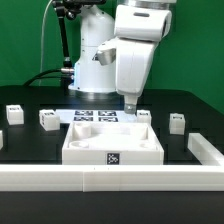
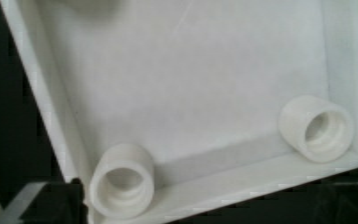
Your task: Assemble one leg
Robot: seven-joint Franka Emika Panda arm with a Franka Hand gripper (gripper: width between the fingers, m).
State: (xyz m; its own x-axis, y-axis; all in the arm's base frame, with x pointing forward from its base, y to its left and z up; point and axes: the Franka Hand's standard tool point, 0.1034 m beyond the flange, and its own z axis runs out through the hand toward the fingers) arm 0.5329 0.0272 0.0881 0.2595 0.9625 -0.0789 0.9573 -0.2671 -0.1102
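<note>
The gripper (image 1: 130, 104) hangs low at the far edge of the white square panel (image 1: 85, 150), near the marker board (image 1: 95, 116); whether its fingers are parted cannot be told. A leg (image 1: 143, 117) stands on the table (image 1: 30, 142) just beside it, toward the exterior view's right. The wrist view shows the panel's round sockets (image 2: 313, 127)

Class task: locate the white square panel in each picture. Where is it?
Exterior view: the panel lies mid-picture, below the gripper.
Wrist view: the panel fills nearly the whole picture, two round sockets showing.
Shared landmark: its raised rim.
</note>
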